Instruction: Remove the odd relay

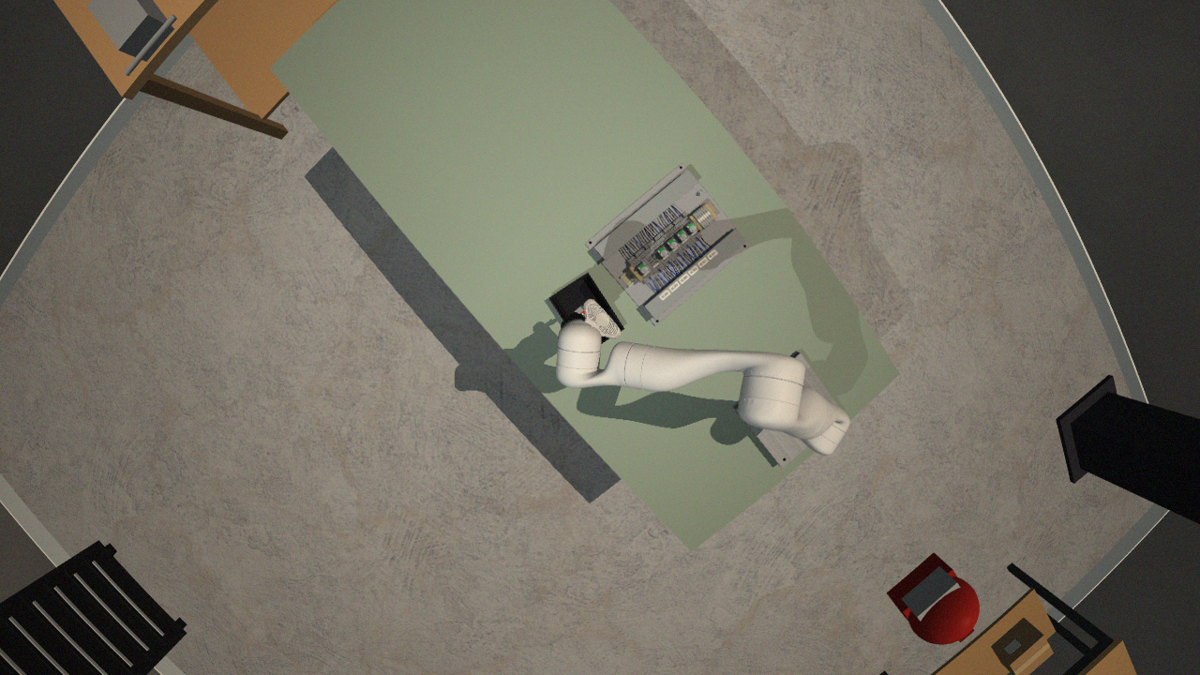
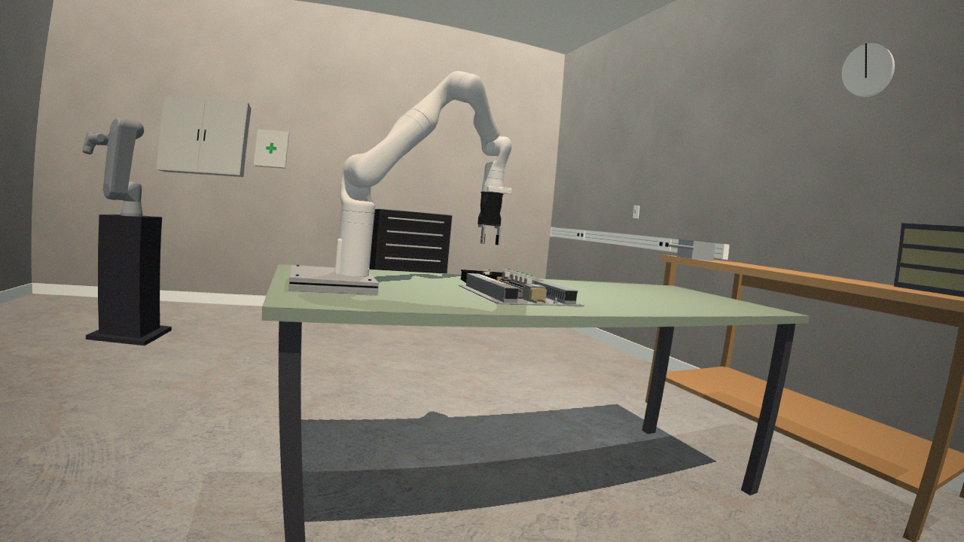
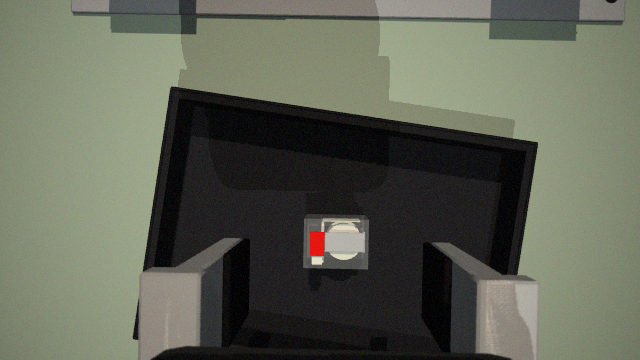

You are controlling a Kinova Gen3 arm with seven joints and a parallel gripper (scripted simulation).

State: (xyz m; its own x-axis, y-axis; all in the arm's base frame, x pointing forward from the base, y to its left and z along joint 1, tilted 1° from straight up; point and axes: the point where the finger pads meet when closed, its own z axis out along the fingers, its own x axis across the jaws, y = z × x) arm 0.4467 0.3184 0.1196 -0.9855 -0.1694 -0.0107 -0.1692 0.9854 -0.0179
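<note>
Top view: a white robot arm (image 1: 671,367) (image 2: 404,135) reaches from its base plate (image 1: 783,459) (image 2: 296,279), at the near right of the green table (image 1: 470,168) (image 2: 417,316), leftward to a black tray (image 1: 578,283) (image 2: 465,272) (image 3: 350,117). The arm's wrist covers the near part of the tray. Just beyond the tray, to its right, lies a gray relay panel (image 1: 696,277) (image 2: 501,299) (image 3: 300,6), with green-buttoned relays (image 1: 671,243) in a row between wires.

Exterior view: the arm arches up from the left and points its jaws (image 2: 489,235) straight down, above the tray and apart from it. The panel lies flat on the table, in front of the tray. At the far left, a smaller gray arm (image 2: 120,158) stands on a dark pedestal (image 2: 128,276).

Wrist view: the jaws are spread wide, with nothing between them. Below, the clear relay with the red button (image 3: 336,242) sits inside the tray, near its middle, its button facing up. The tray sits slightly turned relative to the panel's edge.
</note>
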